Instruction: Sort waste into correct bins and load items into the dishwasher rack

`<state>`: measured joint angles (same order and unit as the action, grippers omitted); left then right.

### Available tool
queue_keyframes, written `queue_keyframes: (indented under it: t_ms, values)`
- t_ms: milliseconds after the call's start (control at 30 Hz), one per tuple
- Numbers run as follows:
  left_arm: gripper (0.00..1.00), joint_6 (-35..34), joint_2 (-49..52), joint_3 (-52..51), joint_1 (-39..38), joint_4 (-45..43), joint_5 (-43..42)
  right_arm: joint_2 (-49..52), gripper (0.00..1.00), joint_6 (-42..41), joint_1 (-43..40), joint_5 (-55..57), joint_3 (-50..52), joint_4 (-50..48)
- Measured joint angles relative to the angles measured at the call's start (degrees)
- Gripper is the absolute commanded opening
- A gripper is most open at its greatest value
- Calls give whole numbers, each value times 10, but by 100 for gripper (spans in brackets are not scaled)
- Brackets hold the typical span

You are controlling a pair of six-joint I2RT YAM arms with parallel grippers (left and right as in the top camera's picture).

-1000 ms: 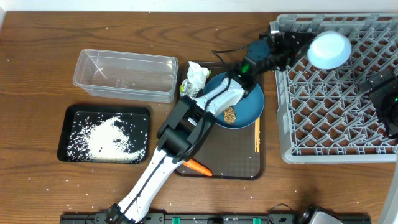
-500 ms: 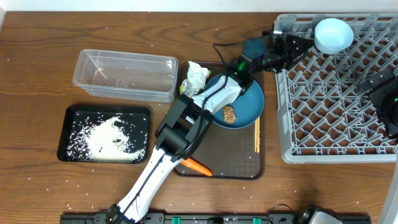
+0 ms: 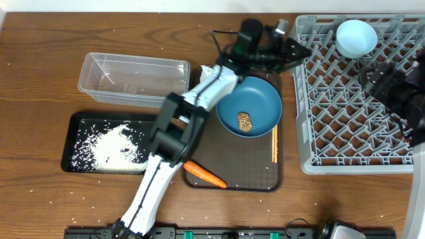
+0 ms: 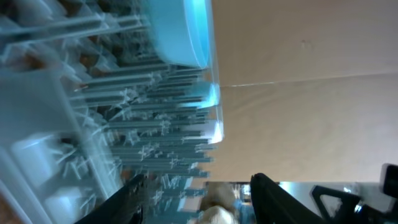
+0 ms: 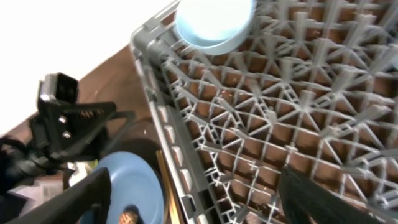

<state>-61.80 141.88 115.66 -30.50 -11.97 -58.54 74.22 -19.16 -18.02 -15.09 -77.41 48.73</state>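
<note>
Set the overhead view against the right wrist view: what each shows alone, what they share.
Overhead only: the clear tub, the black tray of rice, the carrot. Right wrist only: nothing new, just a close look past its own fingers. Both: the rack, the pale bowl in it, the blue plate with the brown lump, the left tool.

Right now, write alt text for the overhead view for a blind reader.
The left arm's open, empty gripper hovers at the grey dishwasher rack's edge; a white bowl sits midway along the rack's far side. A dark-blue plate with a brown food lump, a carrot and chopsticks lie on the brown tray.
</note>
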Motion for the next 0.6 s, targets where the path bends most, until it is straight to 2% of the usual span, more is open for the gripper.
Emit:
queue_keyframes:
  t_ms: [133,233,400,600]
  values:
    - [54,141,-82,3,27,246,52,37,66,1,18,-7,0,-33]
    - [55,244,-150,6,47,387,127,77,66,0,25,-7,0,-80]
    - [56,361,-245,9,80,568,264,164,69,-10,26,3,-10,-130]
    - [69,431,-306,11,121,726,416,278,69,-60,23,42,-95,-140]
